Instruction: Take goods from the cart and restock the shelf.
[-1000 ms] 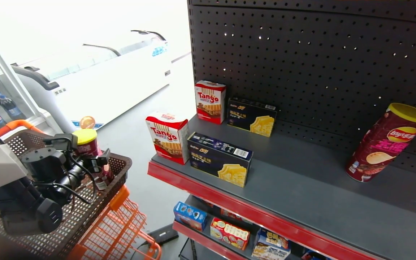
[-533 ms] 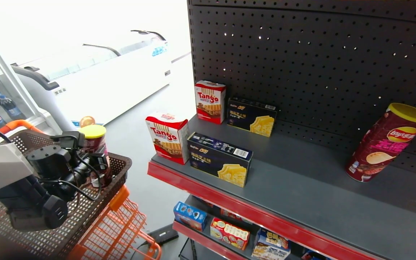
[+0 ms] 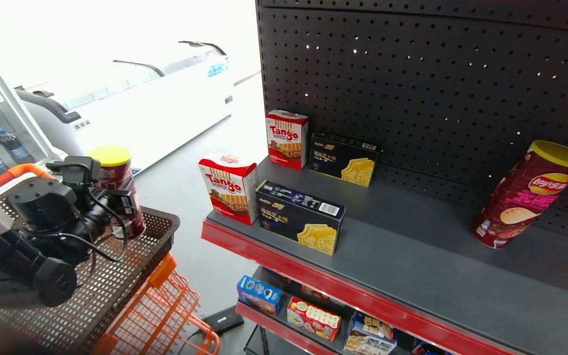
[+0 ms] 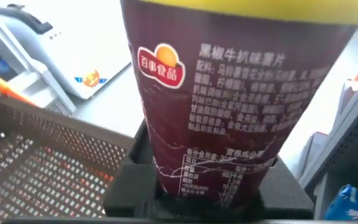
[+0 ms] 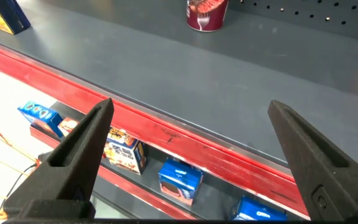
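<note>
My left gripper [image 3: 121, 209] is shut on a dark red chip can with a yellow lid [image 3: 116, 190], holding it upright above the brown cart basket [image 3: 163, 231]. The can [image 4: 229, 106] stands close between the gripper's black fingers in the left wrist view. On the grey shelf [image 3: 412, 261] a matching chip can [image 3: 525, 195] stands near the pegboard at the right. My right gripper [image 5: 191, 162] is open, hovering off the shelf's red front edge [image 5: 166, 134], with that far can [image 5: 207, 14] beyond it.
Two red-and-white wafer boxes [image 3: 230, 187] [image 3: 287, 138] and two dark blue biscuit boxes [image 3: 301, 217] [image 3: 344, 159] stand at the shelf's left end. The shelf's middle is bare. Lower shelves hold small boxes [image 3: 313, 318]. An orange cart frame [image 3: 165, 315] sits under the basket.
My left gripper has lifted the chip can up out of the basket and slightly to the left. The shelf goods have not moved.
</note>
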Controlling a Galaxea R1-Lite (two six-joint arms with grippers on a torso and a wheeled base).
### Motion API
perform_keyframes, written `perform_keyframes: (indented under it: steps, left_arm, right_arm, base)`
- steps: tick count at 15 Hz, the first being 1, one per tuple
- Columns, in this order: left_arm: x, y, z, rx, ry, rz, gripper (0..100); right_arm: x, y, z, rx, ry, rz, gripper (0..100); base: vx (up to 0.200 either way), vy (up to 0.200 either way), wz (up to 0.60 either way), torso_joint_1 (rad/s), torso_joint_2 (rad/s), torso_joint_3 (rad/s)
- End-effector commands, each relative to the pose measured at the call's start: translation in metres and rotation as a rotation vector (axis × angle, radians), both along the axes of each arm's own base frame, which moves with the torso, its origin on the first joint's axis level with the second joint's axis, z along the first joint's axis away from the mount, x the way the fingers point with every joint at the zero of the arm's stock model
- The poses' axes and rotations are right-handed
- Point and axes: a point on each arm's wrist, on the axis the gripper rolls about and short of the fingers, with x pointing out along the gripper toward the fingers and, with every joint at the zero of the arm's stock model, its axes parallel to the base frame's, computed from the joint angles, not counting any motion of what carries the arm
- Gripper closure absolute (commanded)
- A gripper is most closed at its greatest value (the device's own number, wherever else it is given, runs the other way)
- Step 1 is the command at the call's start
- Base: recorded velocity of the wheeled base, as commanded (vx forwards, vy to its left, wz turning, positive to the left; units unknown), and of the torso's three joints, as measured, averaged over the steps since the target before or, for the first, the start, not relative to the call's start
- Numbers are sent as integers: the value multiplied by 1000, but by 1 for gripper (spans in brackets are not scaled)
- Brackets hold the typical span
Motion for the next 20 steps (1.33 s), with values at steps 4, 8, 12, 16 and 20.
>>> perform_keyframes:
  steps: [4,8,12,16,20]
  left_arm:
    - [-66,-44,98,23,-155,-111,100]
    - [-111,-69,140,18,-104,-253,100]
    - [-137,-109,131,-17,-42,-701,100]
    - [-131,-120,131,-21,-32,-809,100]
    - [-136,-122,129,-56,-20,-833,100]
  right_arm:
    - [0,0,0,-1,2,2,0]
    - [0,0,0,-1,2,0,0]
    - [0,0,0,-1,3,0,0]
    - [0,0,0,-1,3,0,0]
    - [0,0,0,-1,2,0,0]
  base:
    - [0,0,0,0,0,0]
    - [0,0,0,0,0,0]
    - [0,0,0,0,0,0]
    - [0,0,0,0,0,0]
    - [0,0,0,0,0,0]
